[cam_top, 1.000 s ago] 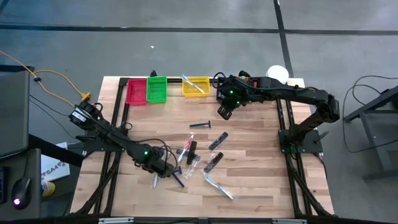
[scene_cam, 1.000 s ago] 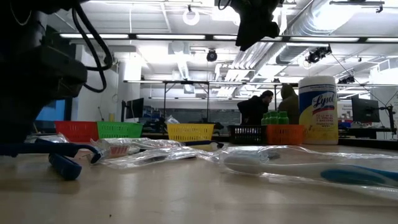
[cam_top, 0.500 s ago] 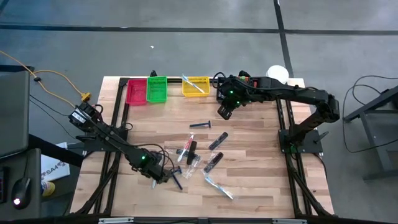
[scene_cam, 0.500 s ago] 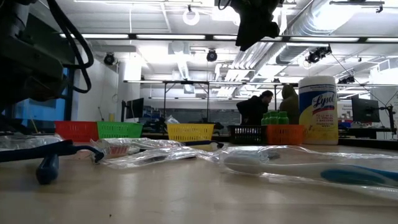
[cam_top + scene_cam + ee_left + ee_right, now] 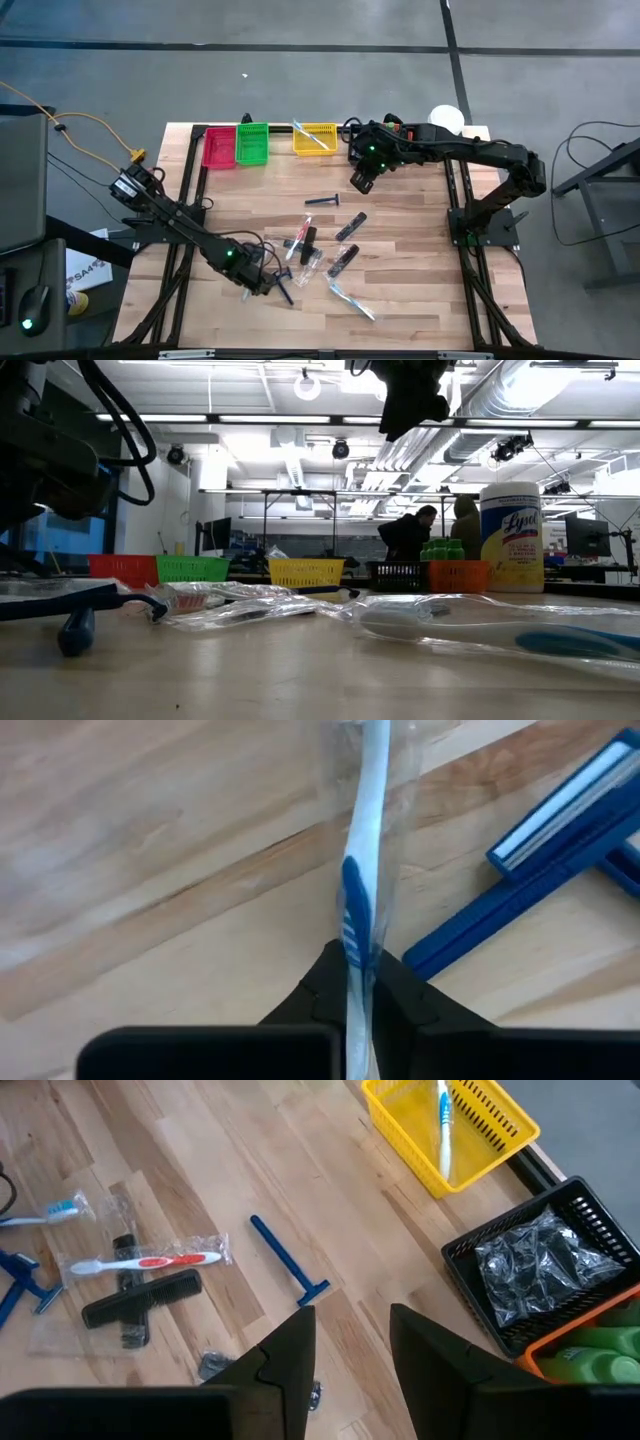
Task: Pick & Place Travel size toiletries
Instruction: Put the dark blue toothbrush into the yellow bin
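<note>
My left gripper (image 5: 256,285) is low over the table's near left part, shut on a clear-wrapped toothbrush (image 5: 362,840) with a blue-and-white handle. Two blue razors (image 5: 545,860) lie right beside it on the wood. Toward the far edge, my right gripper (image 5: 361,180) hangs open above the table with nothing between its fingers (image 5: 350,1350). Below it lie another blue razor (image 5: 288,1265), a red-and-white wrapped toothbrush (image 5: 150,1262) and a black comb (image 5: 140,1298). More wrapped items lie in the middle of the table (image 5: 340,255). My left gripper pinches the toothbrush's handle at its blue grip (image 5: 353,925) between its two fingers. The fingers slant down from above, and the brush runs straight out ahead between them. The rest of the wrapped brush (image 5: 372,780) lies along the wood.
Red (image 5: 219,148), green (image 5: 252,143) and yellow (image 5: 315,138) mesh bins line the far edge; the yellow one holds a toothbrush. A black bin (image 5: 545,1270) with dark puffs and an orange bin (image 5: 600,1345) with green bottles stand farther right, by a white jar (image 5: 511,537).
My left gripper has dropped a little toward the table's near edge and shut on the wrapped toothbrush. The blue razor beside it has been nudged and turned about. My right arm has kept still.
</note>
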`<state>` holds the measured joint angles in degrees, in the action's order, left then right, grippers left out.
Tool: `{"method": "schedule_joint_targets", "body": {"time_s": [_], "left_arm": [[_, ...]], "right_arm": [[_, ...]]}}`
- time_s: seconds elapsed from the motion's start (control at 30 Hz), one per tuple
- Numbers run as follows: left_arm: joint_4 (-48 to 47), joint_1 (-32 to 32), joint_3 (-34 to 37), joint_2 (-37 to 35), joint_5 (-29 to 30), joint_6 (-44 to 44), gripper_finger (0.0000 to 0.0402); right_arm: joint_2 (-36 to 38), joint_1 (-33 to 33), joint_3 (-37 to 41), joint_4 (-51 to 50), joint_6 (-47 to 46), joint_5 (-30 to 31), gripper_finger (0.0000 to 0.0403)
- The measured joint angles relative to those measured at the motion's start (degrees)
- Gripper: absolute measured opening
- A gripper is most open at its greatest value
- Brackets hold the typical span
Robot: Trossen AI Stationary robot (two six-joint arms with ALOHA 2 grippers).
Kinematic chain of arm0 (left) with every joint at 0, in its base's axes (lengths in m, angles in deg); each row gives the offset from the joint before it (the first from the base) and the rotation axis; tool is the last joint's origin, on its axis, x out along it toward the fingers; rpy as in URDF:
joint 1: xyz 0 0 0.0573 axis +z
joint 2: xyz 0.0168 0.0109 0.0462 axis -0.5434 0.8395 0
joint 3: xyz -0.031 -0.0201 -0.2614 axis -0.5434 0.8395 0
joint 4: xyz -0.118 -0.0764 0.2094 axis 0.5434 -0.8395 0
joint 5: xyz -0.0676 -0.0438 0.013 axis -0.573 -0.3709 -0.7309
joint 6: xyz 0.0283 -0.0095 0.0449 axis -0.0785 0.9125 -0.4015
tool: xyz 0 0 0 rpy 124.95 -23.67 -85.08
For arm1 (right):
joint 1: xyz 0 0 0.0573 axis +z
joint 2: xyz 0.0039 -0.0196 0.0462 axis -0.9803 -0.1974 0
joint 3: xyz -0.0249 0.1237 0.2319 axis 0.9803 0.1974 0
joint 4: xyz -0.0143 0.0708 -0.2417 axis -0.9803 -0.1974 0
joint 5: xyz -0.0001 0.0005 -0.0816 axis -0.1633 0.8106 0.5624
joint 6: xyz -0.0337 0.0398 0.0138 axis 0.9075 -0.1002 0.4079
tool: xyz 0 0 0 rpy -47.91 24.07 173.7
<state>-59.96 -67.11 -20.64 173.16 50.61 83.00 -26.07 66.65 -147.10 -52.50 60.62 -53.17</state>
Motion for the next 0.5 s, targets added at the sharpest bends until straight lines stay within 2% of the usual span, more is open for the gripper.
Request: {"method": "schedule_joint_targets", "body": {"time_s": [0.3, 0.5], "left_arm": [[-2.7, 0.0, 0.1, -5.9, 5.8, -3.3, 0.0007], [-6.5, 0.0, 0.1, -12.5, 13.6, -7.6, 0.0006]], "right_arm": [[0.0, 0.4, 0.0, 0.5, 0.3, -2.5, 0.0121], [0.0, 1.5, 0.0, 3.6, 3.0, -5.8, 0.0121]]}}
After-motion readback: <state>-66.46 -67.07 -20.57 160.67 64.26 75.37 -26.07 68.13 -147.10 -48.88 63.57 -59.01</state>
